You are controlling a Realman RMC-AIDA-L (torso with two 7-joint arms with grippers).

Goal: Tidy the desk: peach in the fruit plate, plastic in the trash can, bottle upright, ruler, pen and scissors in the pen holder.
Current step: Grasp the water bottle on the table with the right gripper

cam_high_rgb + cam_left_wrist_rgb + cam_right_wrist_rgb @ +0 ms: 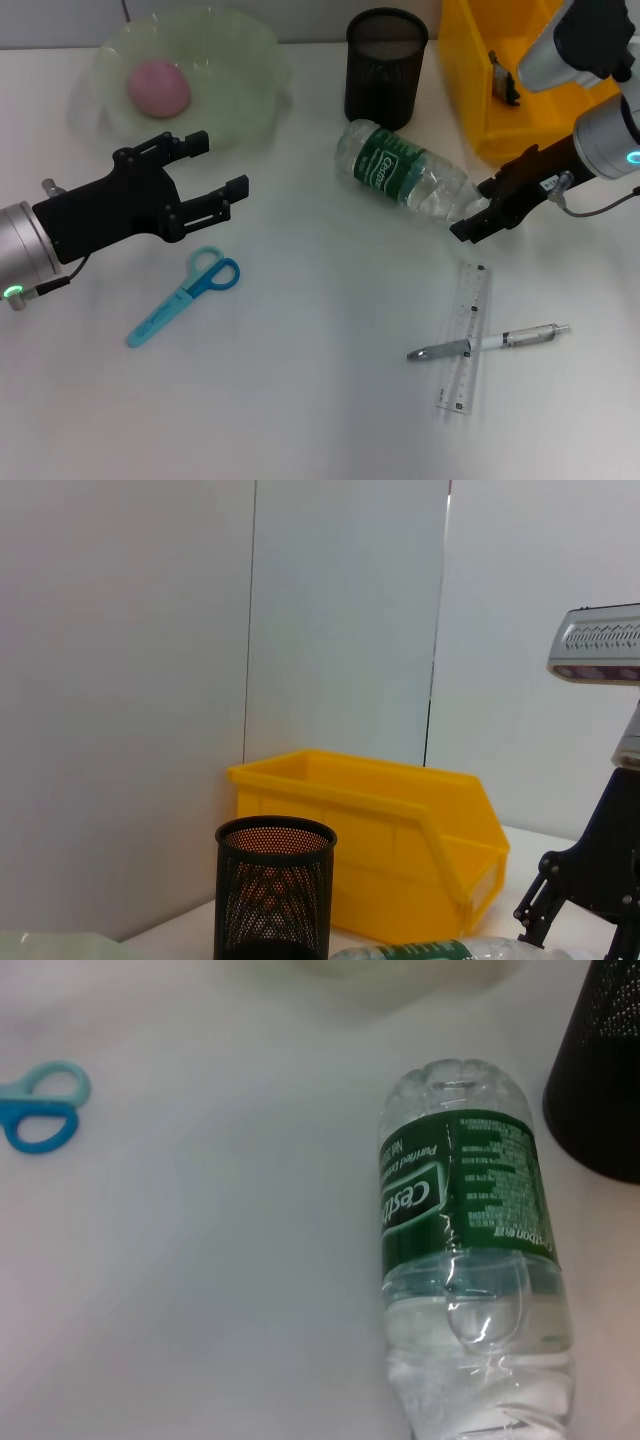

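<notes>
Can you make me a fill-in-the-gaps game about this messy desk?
1. The peach sits in the ____ fruit plate.
2. The bottle is lying on its ____.
3. The pen lies across the ____.
4. The scissors have ____ handles.

Missing words: green; side; ruler; blue

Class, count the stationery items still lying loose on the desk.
3: scissors near the left gripper; ruler and pen crossed near the front right.

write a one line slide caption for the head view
Right pincer at the cap end of the lying bottle; left pincer open above the scissors; peach already in the fruit plate.
</notes>
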